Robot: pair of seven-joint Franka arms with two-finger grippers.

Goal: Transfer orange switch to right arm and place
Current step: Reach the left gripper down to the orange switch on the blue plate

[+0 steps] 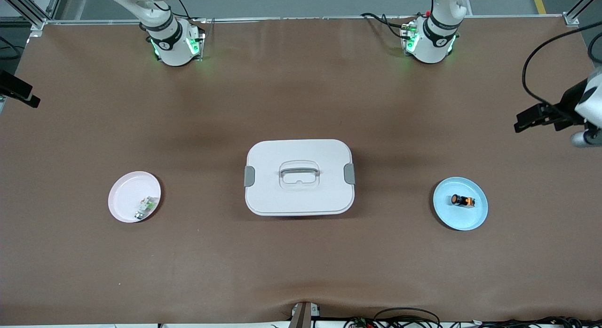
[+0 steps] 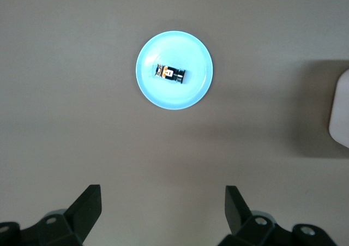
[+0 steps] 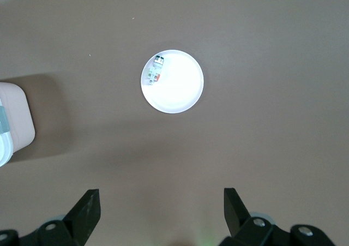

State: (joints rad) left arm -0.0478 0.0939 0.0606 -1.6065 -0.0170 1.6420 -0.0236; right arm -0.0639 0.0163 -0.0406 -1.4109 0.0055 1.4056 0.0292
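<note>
Nothing is picked up yet. The left gripper (image 2: 162, 210) hangs wide open, high over the orange switch (image 2: 170, 73). Next it must drop down and grab it. The right gripper (image 3: 162, 210) waits open.

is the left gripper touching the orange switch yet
Apart. The left wrist view shows the left gripper open, high over bare table, with the orange switch lying untouched on the blue plate.

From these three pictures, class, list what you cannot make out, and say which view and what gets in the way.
- Right tool: mostly out of the front view; only its open tips show at its wrist view's edge.
- Left tool: likewise cut off in its wrist view.
- Orange switch on the blue plate: too small for markings.
- Small white-and-green component on the pink plate: too small for detail.
- White lidded box: lid hides its contents.
</note>
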